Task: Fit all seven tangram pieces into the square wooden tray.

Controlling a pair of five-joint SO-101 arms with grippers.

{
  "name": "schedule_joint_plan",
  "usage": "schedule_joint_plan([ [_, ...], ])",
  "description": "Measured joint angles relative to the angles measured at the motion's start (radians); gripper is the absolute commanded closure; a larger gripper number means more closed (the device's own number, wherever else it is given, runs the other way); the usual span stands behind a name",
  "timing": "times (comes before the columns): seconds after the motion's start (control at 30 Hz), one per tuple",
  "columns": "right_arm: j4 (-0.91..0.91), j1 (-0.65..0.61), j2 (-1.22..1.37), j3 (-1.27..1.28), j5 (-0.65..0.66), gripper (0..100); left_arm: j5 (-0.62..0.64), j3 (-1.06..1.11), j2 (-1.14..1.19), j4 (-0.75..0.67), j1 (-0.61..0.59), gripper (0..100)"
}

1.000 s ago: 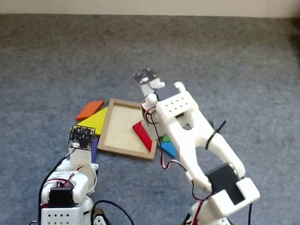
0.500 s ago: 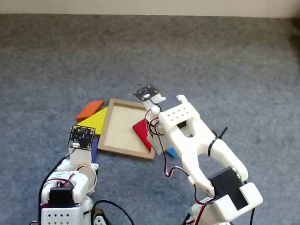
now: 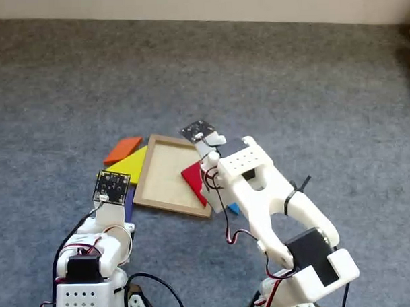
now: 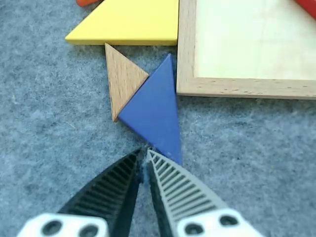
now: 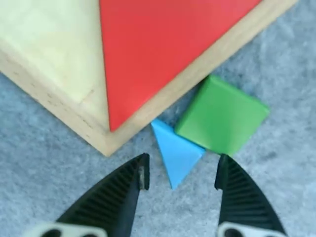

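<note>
The square wooden tray (image 3: 147,183) (image 4: 232,87) (image 5: 59,103) lies on grey carpet with a red triangle (image 3: 192,177) (image 5: 163,44) inside it, along its right side. My right gripper (image 5: 181,170) hangs open over a light blue triangle (image 5: 177,151) (image 3: 232,208), a finger on each side of it; a green square (image 5: 222,120) touches that piece. My left gripper (image 4: 143,158) is shut, its tips at the narrow corner of a dark blue triangle (image 4: 154,116). A wooden triangle (image 4: 122,79), a yellow triangle (image 4: 133,22) (image 3: 131,164) and an orange piece (image 3: 123,150) lie left of the tray.
Open grey carpet surrounds the tray on all sides, widest at the far side and the right. The right arm's white body (image 3: 267,198) leans over the tray's right edge. A pale wall strip (image 3: 200,5) borders the far side.
The right arm has pulled back toward the tray's near right corner and lowered, covering the green square and most of the light blue triangle in the high view. The left arm has not moved.
</note>
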Motion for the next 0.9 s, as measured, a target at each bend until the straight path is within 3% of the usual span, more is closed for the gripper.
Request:
schedule_joint_plan([
  [0.17, -0.006, 0.0, 0.104, -0.006, 0.0, 78.3, 0.0, 0.0, 0.0, 0.0, 0.0, 99],
  [0.9, -0.075, 0.011, 0.109, -0.006, 0.038, 78.4, 0.0, 0.0, 0.0, 0.0, 0.0, 99],
])
